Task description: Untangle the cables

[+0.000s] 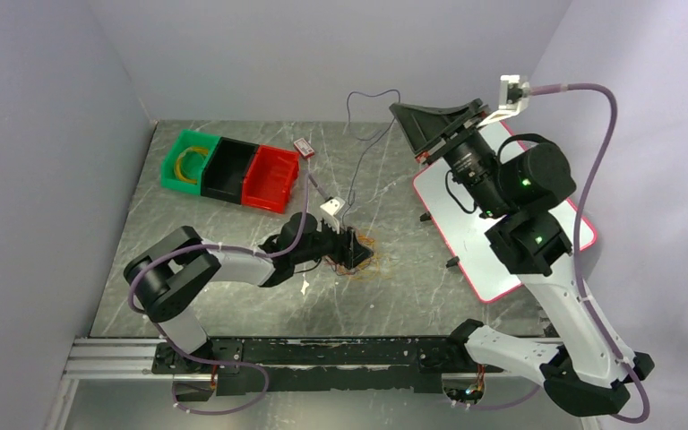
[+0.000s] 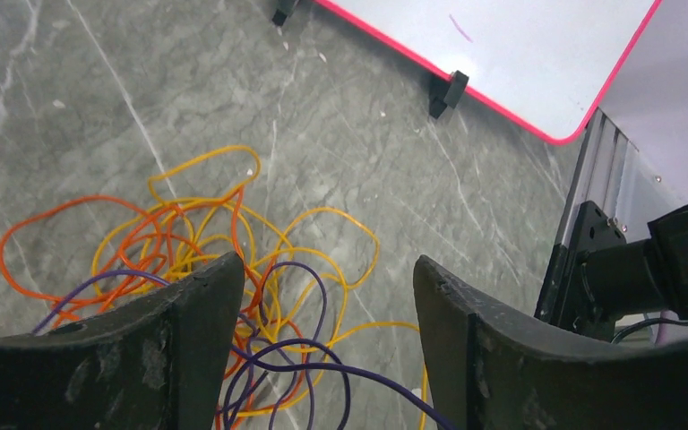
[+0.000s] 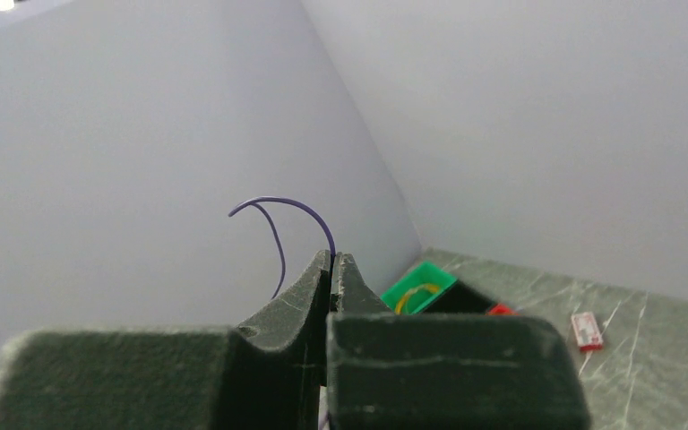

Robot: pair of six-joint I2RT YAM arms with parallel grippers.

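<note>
- Left gripper (image 2: 327, 269): jaws stood apart, straddling the heap. It would best close on a single orange strand, clear of its neighbours.
- Tangle of thin yellow, orange and purple wire loops (image 2: 233, 233): lay flat at the centre of the grey marbled table (image 2: 502, 224), strands densely crossed.
- Right gripper (image 3: 332, 269): raised at one o'clock from the heap, clamped on a thin purple wire (image 3: 296, 210). A gentle, steady pull seemed advisable.
</note>
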